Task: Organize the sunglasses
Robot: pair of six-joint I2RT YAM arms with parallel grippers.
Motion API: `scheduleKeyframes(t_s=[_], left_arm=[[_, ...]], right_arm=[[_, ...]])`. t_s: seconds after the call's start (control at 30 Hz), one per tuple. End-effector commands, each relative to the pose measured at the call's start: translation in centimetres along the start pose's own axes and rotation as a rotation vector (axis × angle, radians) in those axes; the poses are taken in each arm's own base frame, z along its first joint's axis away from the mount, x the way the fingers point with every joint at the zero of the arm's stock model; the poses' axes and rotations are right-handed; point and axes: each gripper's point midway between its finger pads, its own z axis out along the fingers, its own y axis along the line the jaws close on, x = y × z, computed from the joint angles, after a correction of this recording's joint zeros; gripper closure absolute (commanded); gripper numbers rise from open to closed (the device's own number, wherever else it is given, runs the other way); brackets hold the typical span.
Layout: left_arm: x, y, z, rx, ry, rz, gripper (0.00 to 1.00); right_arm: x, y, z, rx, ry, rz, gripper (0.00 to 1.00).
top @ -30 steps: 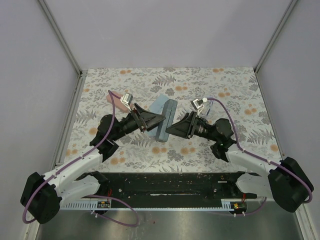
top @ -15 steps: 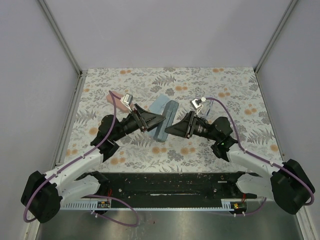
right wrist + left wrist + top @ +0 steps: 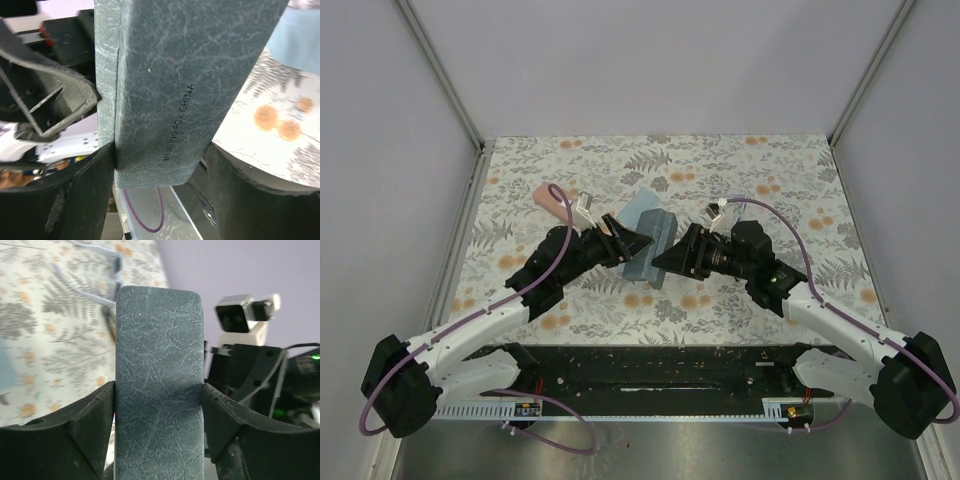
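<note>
Left fingers (image 3: 90, 425) and right fingers (image 3: 75, 200) both being clamped partway open on blue-grey case (image 3: 160, 380), seemingly so it can be opened; pale-framed sunglasses (image 3: 107, 270) being kept aside on counter (image 3: 45, 340) beyond, awaiting stowing.

- A table (image 3: 770, 170) covered with a fern-and-flower print is seen.
- A pink case (image 3: 542, 197) is laid on it towards the far left.
- A light blue cloth (image 3: 638, 208) is spread near the middle.
- Pale-framed sunglasses (image 3: 117, 270) are seen lying on the print, in the left wrist view and partly in the top external view.
</note>
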Motion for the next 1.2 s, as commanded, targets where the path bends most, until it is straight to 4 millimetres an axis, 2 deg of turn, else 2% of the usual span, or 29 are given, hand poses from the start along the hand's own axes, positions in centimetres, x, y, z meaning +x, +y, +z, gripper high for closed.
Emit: scheduleKeyframes(t_s=[0.0, 0.17, 0.23, 0.33, 0.37, 0.4, 0.53, 0.63, 0.77, 0.83, 1.0, 1.07, 1.17], left_arm=[[1.6, 1.2, 1.1, -0.121, 0.014, 0.116, 0.7], [2.8, 3.4, 2.4, -0.252, 0.027, 0.197, 0.69], [3.4, 4.1, 3.0, -0.275, 0.045, 0.206, 0.69], [3.7, 4.9, 3.4, -0.301, 0.049, 0.211, 0.69], [3.8, 5.3, 3.5, -0.311, 0.051, 0.21, 0.69], [3.9, 5.6, 3.5, -0.321, 0.052, 0.212, 0.69], [3.4, 6.5, 3.4, -0.399, 0.059, 0.246, 0.69], [2.4, 7.7, 2.5, -0.52, 0.079, 0.329, 0.69], [0.2, 8.4, 0.5, -0.662, 0.066, 0.425, 0.7], [-1.6, 8.7, -1.0, -0.745, 0.022, 0.474, 0.69], [-6.6, 10.8, -7.6, -1.147, -0.061, 0.649, 0.68], [-8.3, 11.1, -9.5, -1.297, -0.098, 0.713, 0.68], [-9.4, 11.8, -10.5, -1.442, -0.103, 0.789, 0.67]], right_arm=[[-2.1, -3.5, 0.4, 0.198, -0.081, -0.078, 0.51], [-1.7, -6.3, 0.1, 0.311, -0.081, -0.061, 0.48], [-1.4, -7.0, 0.1, 0.326, -0.073, -0.061, 0.42], [-1.1, -7.6, -0.1, 0.343, -0.069, -0.063, 0.19], [-1.1, -7.7, -0.2, 0.351, -0.072, -0.066, 0.08], [-1.1, -8.0, -0.4, 0.365, -0.075, -0.066, 0.01], [-1.3, -8.8, -1.5, 0.429, -0.101, -0.089, 0.01], [-1.6, -9.6, -2.8, 0.488, -0.122, -0.11, 0.01], [-2.0, -10.3, -4.6, 0.552, -0.169, -0.136, 0.0], [-2.0, -10.5, -5.2, 0.567, -0.177, -0.145, 0.01], [-2.3, -11.5, -6.4, 0.629, -0.211, -0.167, 0.01], [-2.3, -11.3, -6.5, 0.622, -0.216, -0.162, 0.01], [-2.6, -10.9, -6.5, 0.613, -0.225, -0.165, 0.01]])
